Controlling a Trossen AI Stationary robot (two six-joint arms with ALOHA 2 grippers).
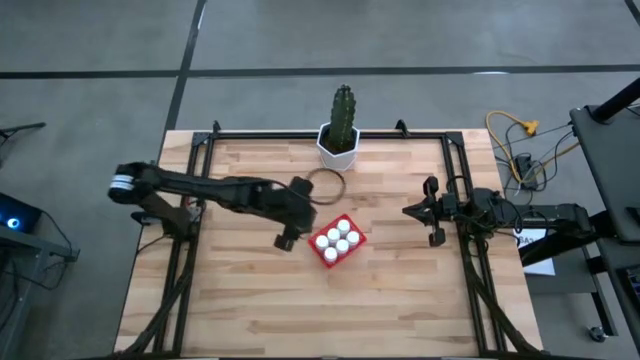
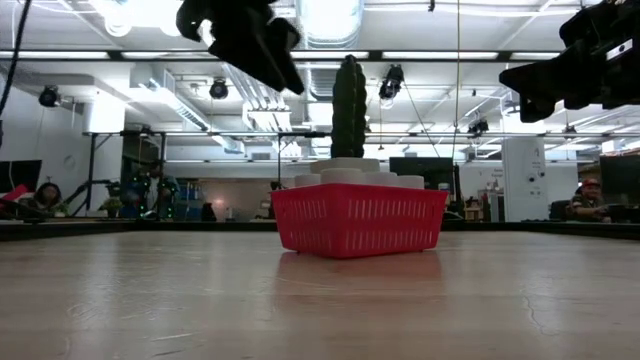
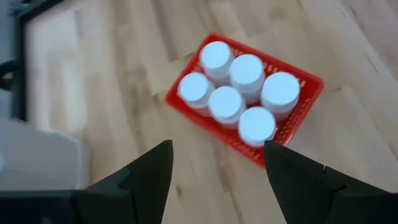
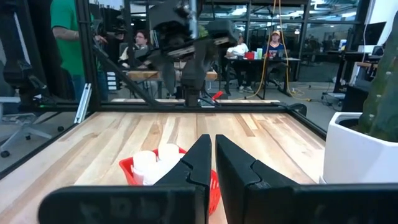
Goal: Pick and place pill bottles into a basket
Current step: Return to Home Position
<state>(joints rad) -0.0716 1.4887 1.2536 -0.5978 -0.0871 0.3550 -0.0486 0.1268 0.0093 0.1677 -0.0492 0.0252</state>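
Basket: I see the red basket (image 2: 358, 222) near the middle of the table (image 1: 250, 300), turned at an angle to the table's edges, on the near side of the cactus pot (image 1: 338, 150).
Bottles: all six white bottles (image 3: 247, 70) stand upright inside the basket, caps up, packed in two rows of three and touching one another.
Left gripper: my left gripper (image 3: 216, 152) hangs in the air just beside the basket, on the left arm's side, raised well above the wood. Its fingers are partly open and hold nothing.
Right gripper: my right gripper (image 4: 212, 142) is raised near the table's right edge, well apart from the basket and pointing toward it. Its fingers are drawn almost together, with only a thin slit between them and nothing in it.
Cactus pot: white, at the table's far edge, with a tall green cactus (image 1: 343, 110) upright in it.
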